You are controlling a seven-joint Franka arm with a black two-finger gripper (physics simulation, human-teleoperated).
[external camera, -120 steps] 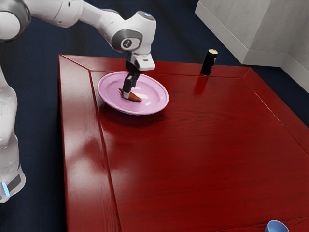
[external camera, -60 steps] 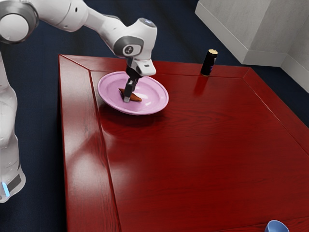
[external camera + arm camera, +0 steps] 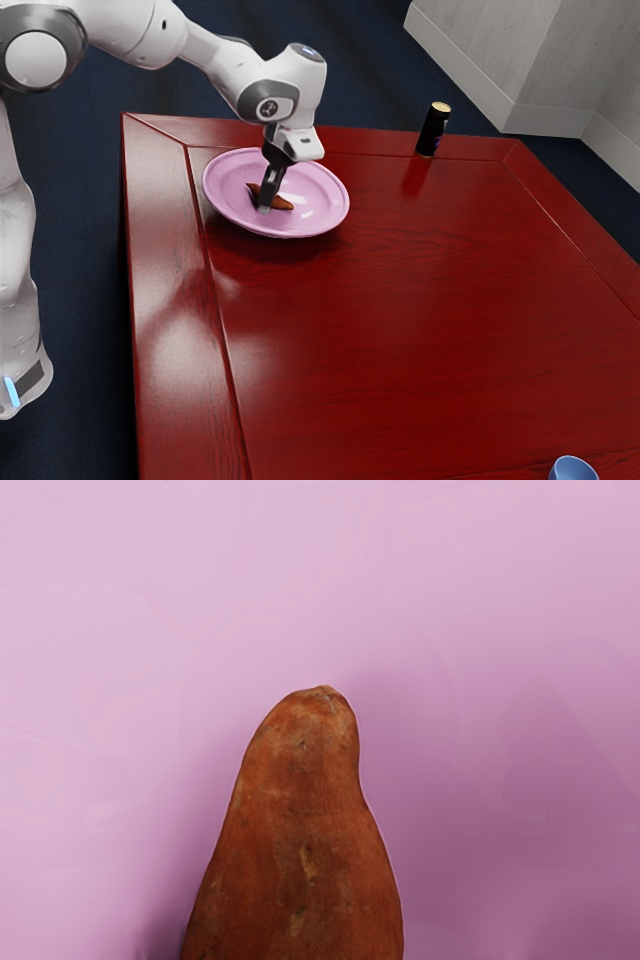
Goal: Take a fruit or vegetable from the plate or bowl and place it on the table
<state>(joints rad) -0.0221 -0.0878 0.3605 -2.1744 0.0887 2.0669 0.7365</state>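
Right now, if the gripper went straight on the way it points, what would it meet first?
Probably the pink plate: the gripper points down at it, right at the sweet potato. Depth is unclear, so it might brush the sweet potato first.

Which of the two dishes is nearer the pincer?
The pink plate: the pincer reaches down into it, at the sweet potato. The blue cup sits well away, across the table.

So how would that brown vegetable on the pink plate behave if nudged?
The vegetable looks like a sweet potato, so it is probably firm and unlikely to bend. Its rounded sides could let it roll a little, though its tapering shape may make it swerve. The raised rim of the plate might stop it.
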